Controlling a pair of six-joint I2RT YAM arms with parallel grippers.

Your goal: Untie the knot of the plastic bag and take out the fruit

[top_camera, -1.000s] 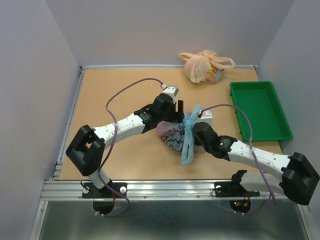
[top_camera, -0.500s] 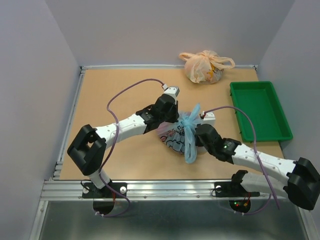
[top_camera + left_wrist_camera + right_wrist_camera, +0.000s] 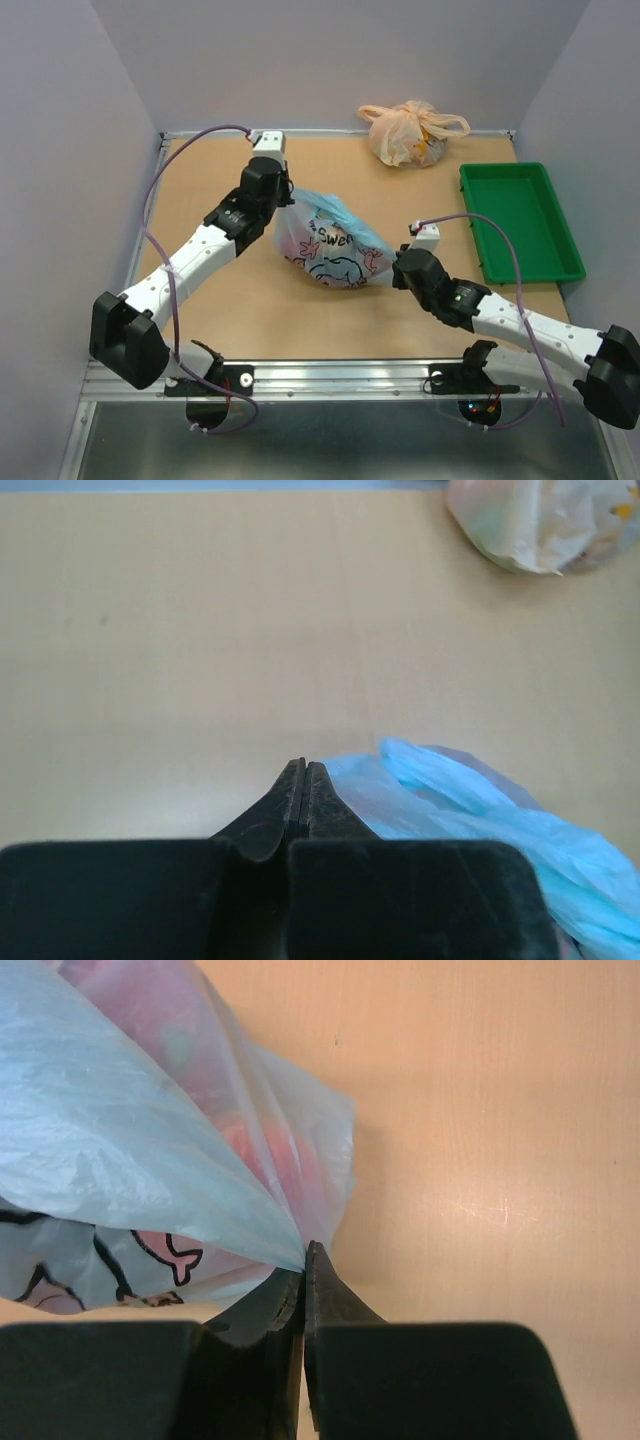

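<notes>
Because the light blue plastic bag [image 3: 330, 250] looks limp, thin and slippery, its bunched edges likely hold best, where the left gripper [image 3: 290, 197] and right gripper [image 3: 393, 270], flanking it, are pinched shut.

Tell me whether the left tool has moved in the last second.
Yes. The left tool has swung left and farther back, away from the rectangular green plastic tray.

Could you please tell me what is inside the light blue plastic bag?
Through the thin wall of the plastic bag, the right wrist view shows only blurred pink-red patches, likely the fruit. Its kinds and number are hidden behind the print and folds.
</notes>
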